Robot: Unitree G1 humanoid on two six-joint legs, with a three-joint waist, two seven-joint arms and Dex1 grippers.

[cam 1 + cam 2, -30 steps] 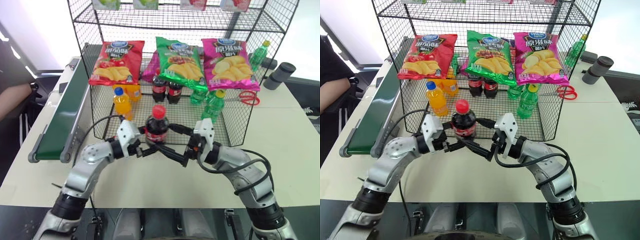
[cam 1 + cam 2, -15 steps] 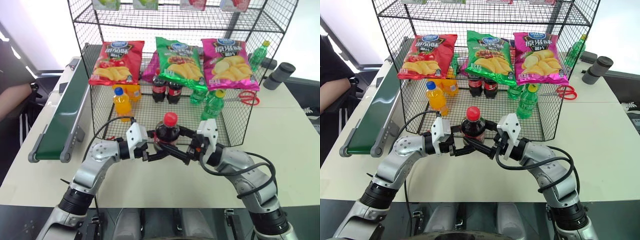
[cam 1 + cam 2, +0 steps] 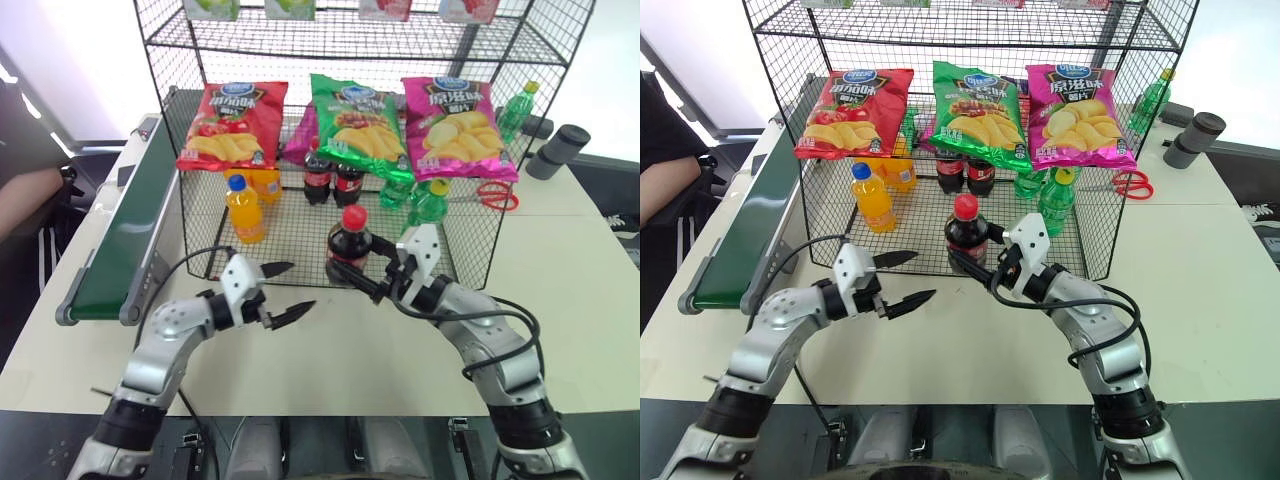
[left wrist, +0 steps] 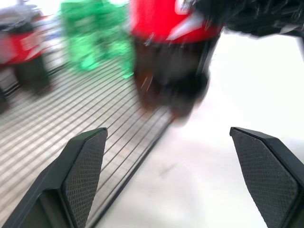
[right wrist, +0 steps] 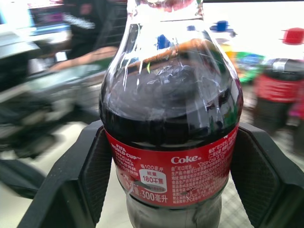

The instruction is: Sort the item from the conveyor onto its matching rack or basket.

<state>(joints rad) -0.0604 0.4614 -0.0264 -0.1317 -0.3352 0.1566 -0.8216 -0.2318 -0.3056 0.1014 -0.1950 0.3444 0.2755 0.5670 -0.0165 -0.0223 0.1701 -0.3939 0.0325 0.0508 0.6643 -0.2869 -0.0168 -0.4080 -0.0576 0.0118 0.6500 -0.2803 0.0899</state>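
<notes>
The cola bottle (image 3: pixel 349 247) is off the conveyor (image 3: pixel 125 232) and upright in the right pincer (image 3: pixel 985 268), whose fingers are clamped on its body at the red label, as the right wrist view shows. It sits at the front edge of the wire rack (image 3: pixel 190 215), with its base apparently just above the lowest grid shelf, though the blur in the left wrist view leaves that uncertain. The left pincer (image 3: pixel 286 292) stands with its fingers wide apart and empty, well to the side of the bottle and over the bench (image 3: pixel 560 300).

So pickup and transfer look done. What is left, in my judgement, is carrying the bottle beyond the right pincer to the two cola bottles (image 3: pixel 332 181) further in, setting it down and letting go.
</notes>
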